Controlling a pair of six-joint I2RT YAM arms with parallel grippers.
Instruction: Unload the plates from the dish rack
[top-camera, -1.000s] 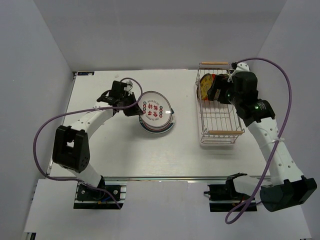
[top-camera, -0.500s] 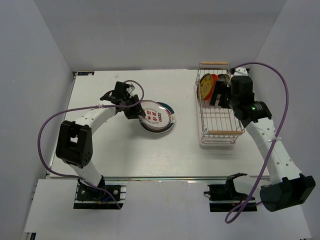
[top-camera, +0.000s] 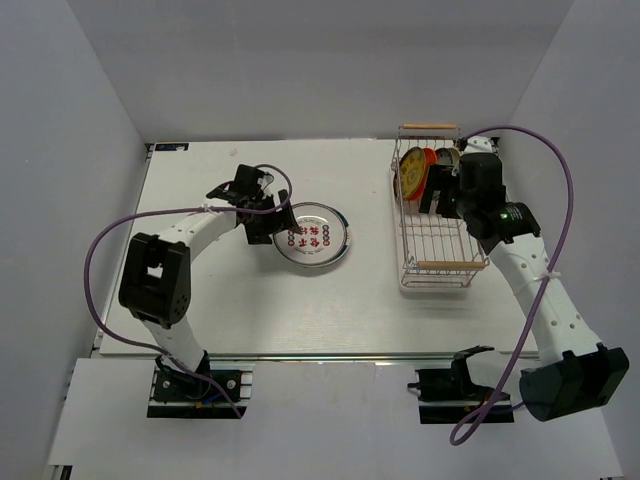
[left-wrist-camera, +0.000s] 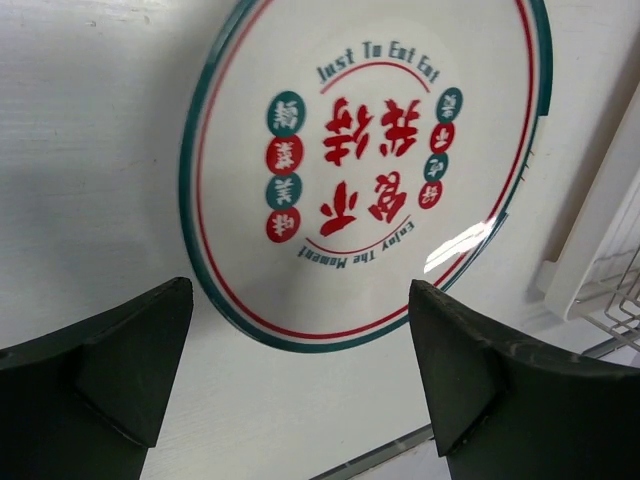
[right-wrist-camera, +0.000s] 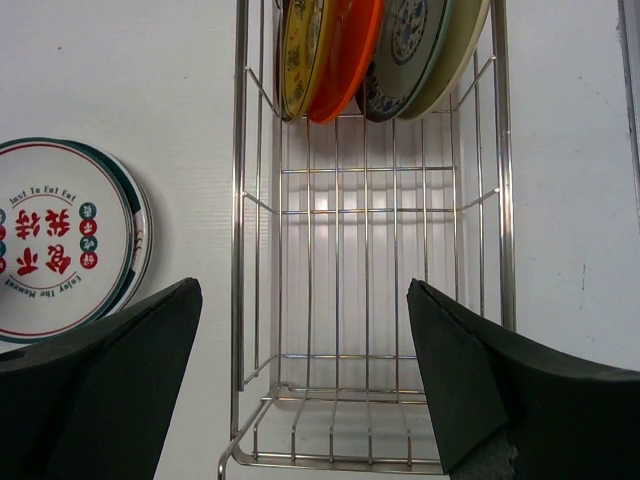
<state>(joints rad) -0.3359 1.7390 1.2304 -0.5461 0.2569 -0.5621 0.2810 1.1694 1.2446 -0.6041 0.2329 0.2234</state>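
R gripper (right-wrist-camera: 303, 330), jaws spread, was the nearer arm: plates (right-wrist-camera: 340, 50) stood on edge at far end of dish rack (right-wrist-camera: 240, 200), straight ahead. L gripper (left-wrist-camera: 300, 330) hung spread over plate stack (left-wrist-camera: 360, 170), flat on table (left-wrist-camera: 80, 120).

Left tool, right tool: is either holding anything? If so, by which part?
Nothing is held. The left tool is open, with the white plate lying flat in front of it. The right tool is open above the dish rack.

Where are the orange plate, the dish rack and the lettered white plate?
orange plate (right-wrist-camera: 345, 50), right wrist view, its rim.
dish rack (top-camera: 450, 265), top external view, near wooden handle.
lettered white plate (left-wrist-camera: 365, 175), left wrist view, its centre.
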